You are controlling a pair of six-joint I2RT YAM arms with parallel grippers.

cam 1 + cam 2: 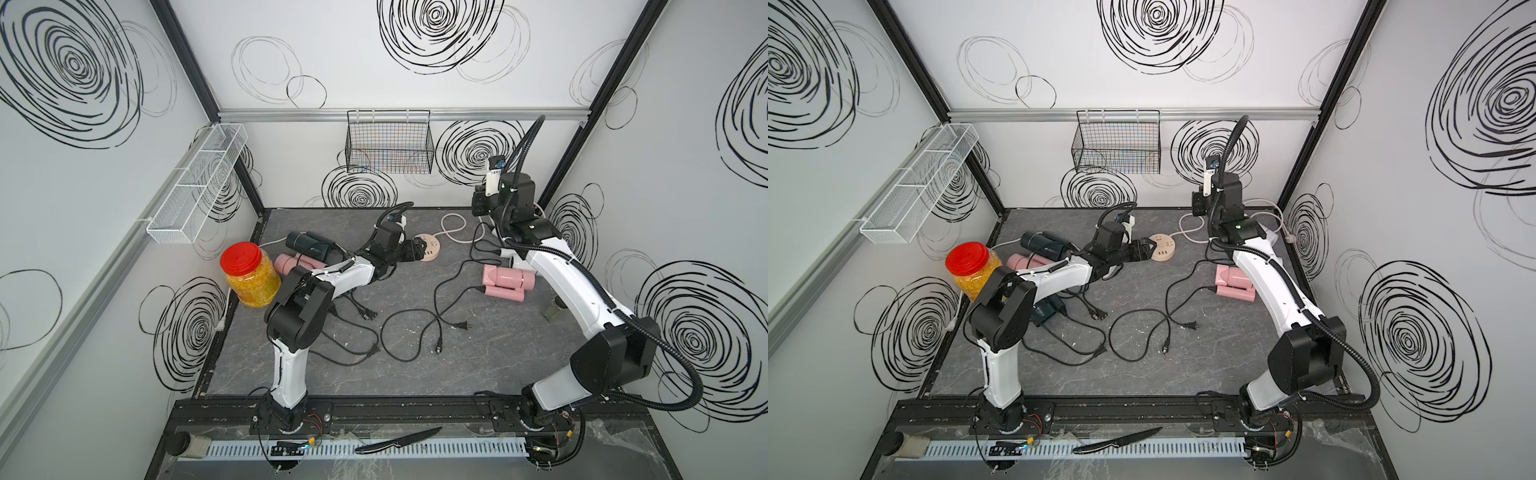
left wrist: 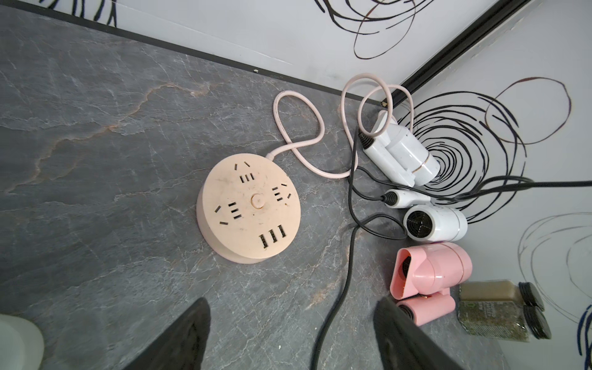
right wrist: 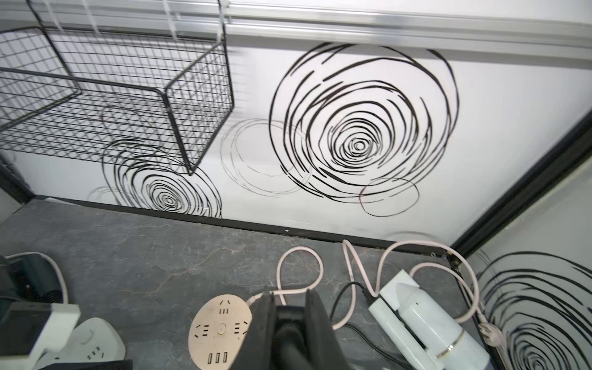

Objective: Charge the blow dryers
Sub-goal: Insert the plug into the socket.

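Beige socket hub (image 2: 250, 208) sits on the worktop (image 2: 96, 160); white blow dryers (image 2: 403, 153) and a pink blow dryer (image 2: 429, 269) lie near the right wall (image 2: 544, 64). Beside the hub the left end effector (image 2: 291, 304) gapes wide, empty. Raised, the right end effector (image 3: 290, 299) pinches what looks like a black plug (image 3: 290, 323). Tangled cords (image 1: 415, 328) could snag, dragging a dryer.

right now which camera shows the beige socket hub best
Left wrist view: the socket hub lies whole and close, slots clear. Both top views show it small, at the left gripper; the right wrist view hides part.
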